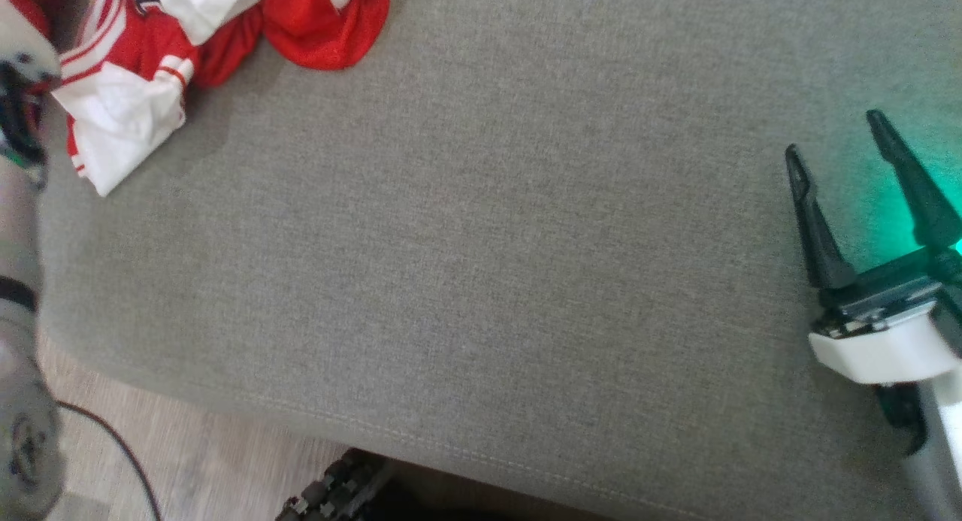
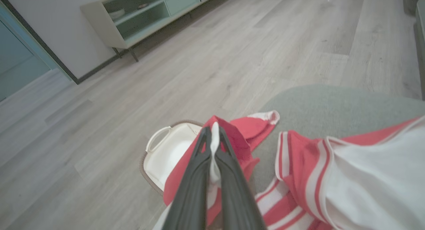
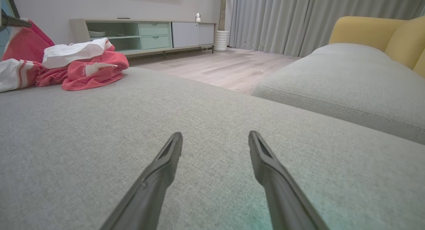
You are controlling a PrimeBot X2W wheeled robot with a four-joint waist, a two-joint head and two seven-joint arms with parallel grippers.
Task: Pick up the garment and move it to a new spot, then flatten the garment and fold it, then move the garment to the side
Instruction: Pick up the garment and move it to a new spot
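Note:
The garment is a crumpled red and white jersey at the far left corner of the grey cushion. It shows as a heap at the left in the right wrist view. In the left wrist view my left gripper is shut on a white and red fold of the garment, whose edge hangs past the cushion's rim. My right gripper stands open over bare cushion at the right, with nothing between its fingers.
A white basket sits on the wood floor just below the held fold. My left forearm rises along the left edge. A second cushion and yellow backrest lie to the right. A low cabinet stands by the wall.

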